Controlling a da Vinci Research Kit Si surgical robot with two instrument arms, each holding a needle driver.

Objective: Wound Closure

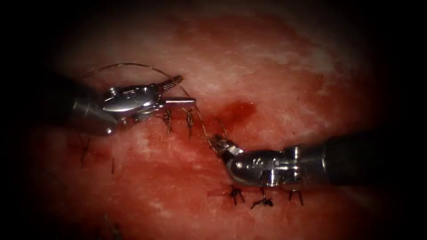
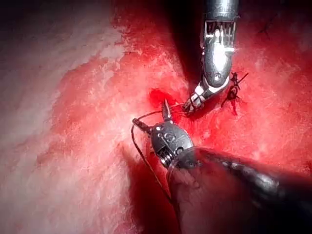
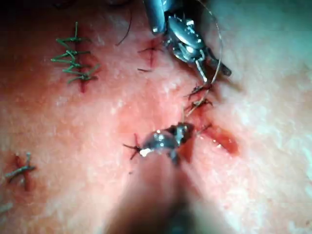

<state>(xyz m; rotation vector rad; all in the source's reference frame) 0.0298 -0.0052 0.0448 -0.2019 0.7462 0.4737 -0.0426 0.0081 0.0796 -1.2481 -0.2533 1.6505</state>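
1. Endoscope view: left tool [image 1: 178, 92] lies over the tissue [image 1: 275, 62], jaws spread, nothing pinched; thread [image 1: 133, 65] arcs thin and pale above the left tool, then runs down past two dark knots [image 1: 178, 120] to the right tool [image 1: 218, 143]; right tool's jaws pressed together at the thread's lower end, on the tissue beside a dark red fluid patch [image 1: 238, 111]; needle not made out.
2. Left wrist view: left tool [image 2: 153, 117] jaws apart, thread [image 2: 141, 153] looping beside it; right tool [image 2: 192, 103] tip down on the tissue.
3. Right wrist view: right tool [image 3: 178, 134] tip at the reddened cut [image 3: 222, 139]; thread [image 3: 217, 44] curves up to the left tool [image 3: 209, 70]; most green stitches [image 3: 73, 58] lie close together.
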